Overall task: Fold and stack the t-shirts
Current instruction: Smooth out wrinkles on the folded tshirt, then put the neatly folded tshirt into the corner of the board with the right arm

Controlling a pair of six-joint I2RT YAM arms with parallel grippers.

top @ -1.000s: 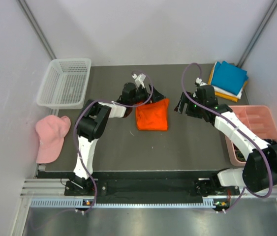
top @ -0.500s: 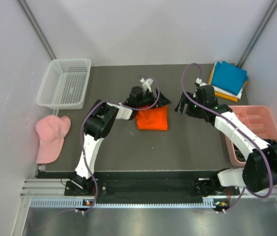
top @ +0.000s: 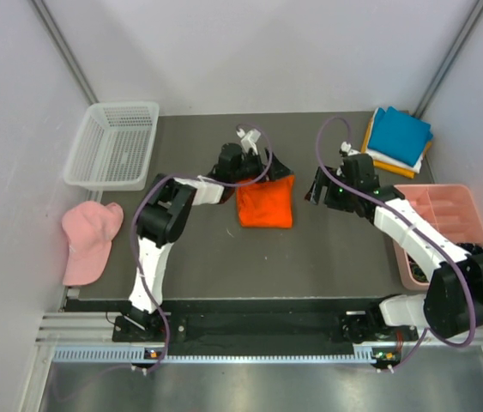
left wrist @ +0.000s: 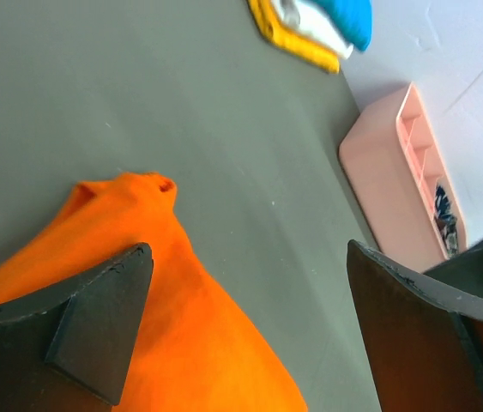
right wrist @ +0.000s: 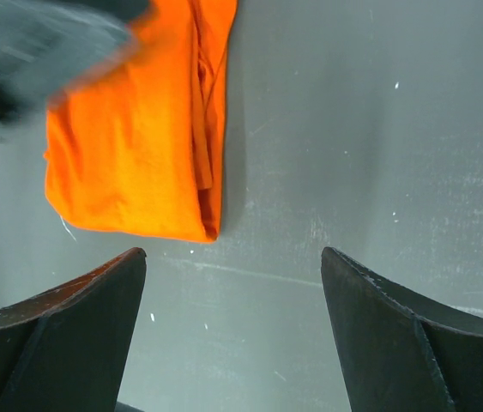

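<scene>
A bright orange t-shirt [top: 265, 202] lies folded in a small rectangle at the table's middle. My left gripper [top: 276, 164] hovers open over its far right corner; the wrist view shows orange cloth [left wrist: 155, 292] under the left finger and between the jaws [left wrist: 248, 249]. To the right of the shirt my right gripper [top: 319, 186] is open and empty, above bare table [right wrist: 234, 251], with the shirt's folded edge [right wrist: 138, 129] just ahead of it. Teal, white and yellow t-shirts [top: 400, 136] sit stacked at the back right corner.
A white mesh basket [top: 112, 144] stands at the back left. A pale pink cap [top: 87, 240] lies off the table's left edge. A pink compartment tray [top: 447, 225] sits at the right edge, also seen in the left wrist view [left wrist: 395, 172].
My left gripper reached right over the shirt's top edge, then drew back a little. The shirt's raised far right corner still sticks up. The right gripper barely moved.
</scene>
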